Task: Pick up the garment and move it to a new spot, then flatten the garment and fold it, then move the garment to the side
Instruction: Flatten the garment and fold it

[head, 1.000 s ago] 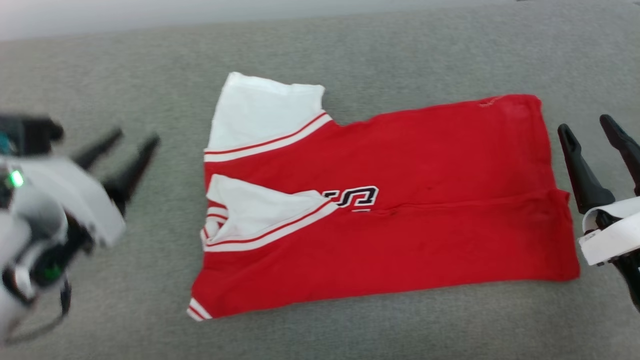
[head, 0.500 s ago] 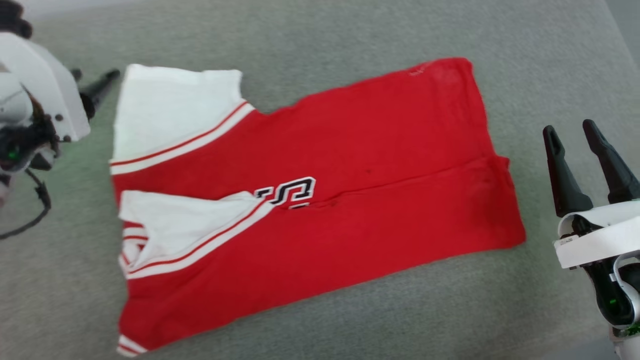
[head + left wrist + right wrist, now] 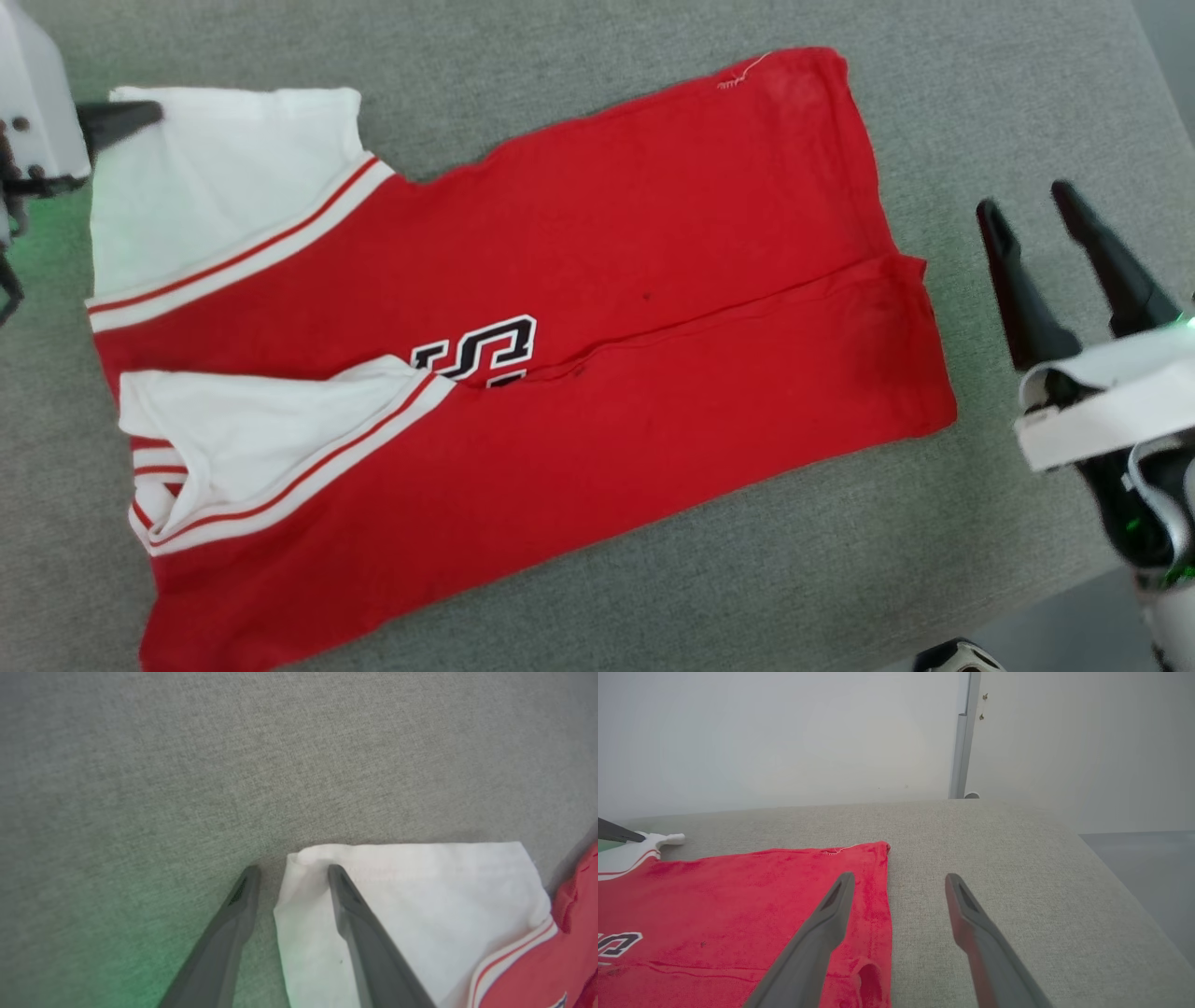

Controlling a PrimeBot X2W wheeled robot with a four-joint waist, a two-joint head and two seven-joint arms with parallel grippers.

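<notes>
The garment (image 3: 653, 233) lies spread flat on the grey bench (image 3: 709, 597). It is folded along its length, with the white sleeves toward the robot's left and the red hem toward its right. A second white sleeve with striped trim is folded over the red body, just beside the black-and-white lettering (image 3: 481, 350).

The left end effector (image 3: 289, 877) is at the far corner of the upper sleeve (image 3: 411, 896). Its jaws stand moderately apart and straddle the sleeve's edge, one finger (image 3: 233, 914) over bare bench and the other over white cloth. It grips nothing, and I cannot tell whether the tips touch the fabric.

The right end effector (image 3: 1027, 203) hangs off the hem end, a little apart from the cloth. Its jaws are spread wide and it is empty. From its wrist, one finger crosses in front of the red hem corner and the other in front of bare bench. A pale wall and a grey pole (image 3: 964, 737) stand behind.
</notes>
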